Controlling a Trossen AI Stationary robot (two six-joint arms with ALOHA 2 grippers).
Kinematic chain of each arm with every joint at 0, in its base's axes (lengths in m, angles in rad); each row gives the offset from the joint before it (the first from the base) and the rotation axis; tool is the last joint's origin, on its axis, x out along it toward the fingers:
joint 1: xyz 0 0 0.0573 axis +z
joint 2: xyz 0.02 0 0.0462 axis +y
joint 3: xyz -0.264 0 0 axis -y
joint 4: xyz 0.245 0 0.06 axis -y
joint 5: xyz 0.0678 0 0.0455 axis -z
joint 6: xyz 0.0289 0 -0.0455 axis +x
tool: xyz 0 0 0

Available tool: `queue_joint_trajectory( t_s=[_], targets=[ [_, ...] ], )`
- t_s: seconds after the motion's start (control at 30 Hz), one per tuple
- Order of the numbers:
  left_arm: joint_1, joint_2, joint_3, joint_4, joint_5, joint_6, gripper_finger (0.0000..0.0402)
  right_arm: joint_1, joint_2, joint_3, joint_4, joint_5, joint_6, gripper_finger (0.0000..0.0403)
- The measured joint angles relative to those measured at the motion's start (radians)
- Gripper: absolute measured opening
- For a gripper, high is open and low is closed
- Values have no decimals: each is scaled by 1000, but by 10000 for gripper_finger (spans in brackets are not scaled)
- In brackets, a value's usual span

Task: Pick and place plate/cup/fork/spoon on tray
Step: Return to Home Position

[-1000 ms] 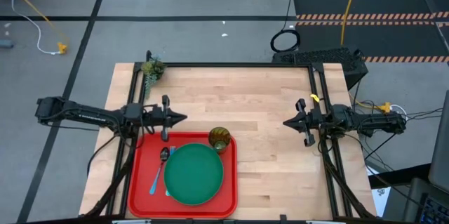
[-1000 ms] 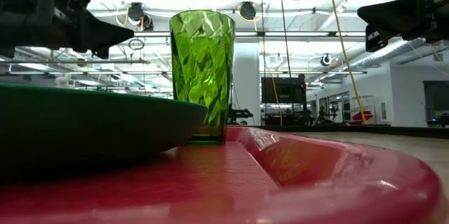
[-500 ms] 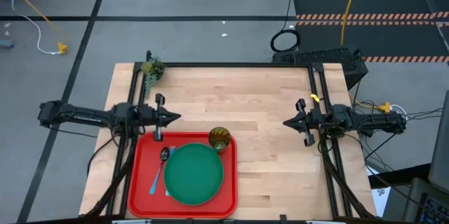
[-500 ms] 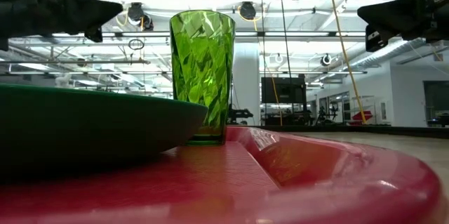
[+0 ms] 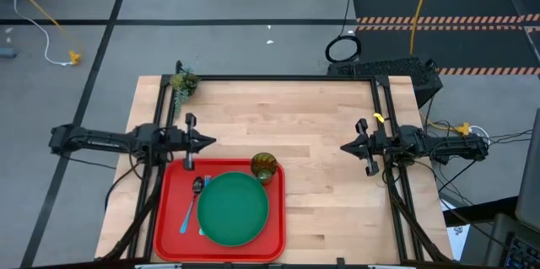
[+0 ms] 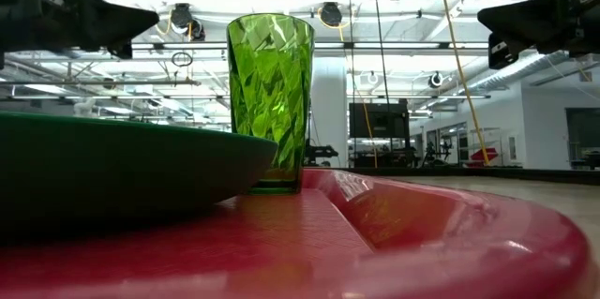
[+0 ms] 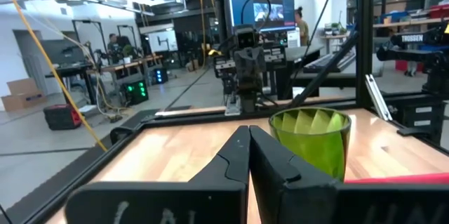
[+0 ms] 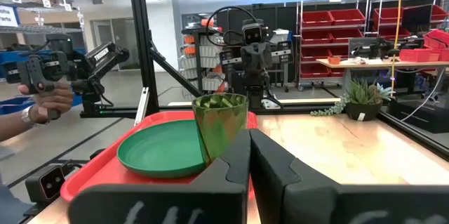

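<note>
- The red tray [image 5: 221,218] lies at the lower left of the high view, on the near part of the wooden table [image 5: 321,134]
- The dark-green plate [image 5: 234,209] sits in the middle of the tray; the olive-green cup [image 5: 264,168] stands upright at the tray's upper right corner, just beside the plate's rim
- The spoon [image 5: 197,186] lies left of the plate with its dark bowl toward the top of the frame; the light-blue fork [image 5: 187,216] lies just right of it at the plate's rim
- Judged from this, all four pieces are on the tray and nothing looks left to place
- The left gripper [image 5: 213,142] hangs above the table just over the tray's upper left corner, fingers pressed together and holding nothing
- The right gripper [image 5: 345,146] waits at the right of the frame, well apart from the tray, fingers closed and empty
- Against the earlier high view, the left arm has pulled back toward the left edge and its gripper sits slightly higher in the frame; tray, tableware and the right arm are unchanged
- A small plant sprig [image 5: 182,83] rests at the table's upper left corner
</note>
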Motion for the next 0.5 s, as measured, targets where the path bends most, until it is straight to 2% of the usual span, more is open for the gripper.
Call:
queue_joint_trajectory(
  t_s=[0.13, 0.5],
  targets=[
    [0, -46, 0, -58, 0, 8, 7, 0, 0, 0, 0, 0, 0, 0],
    [0, -199, 0, -348, 0, 5, 8, 0, 0, 0, 0, 0, 0, 0]
  ],
)
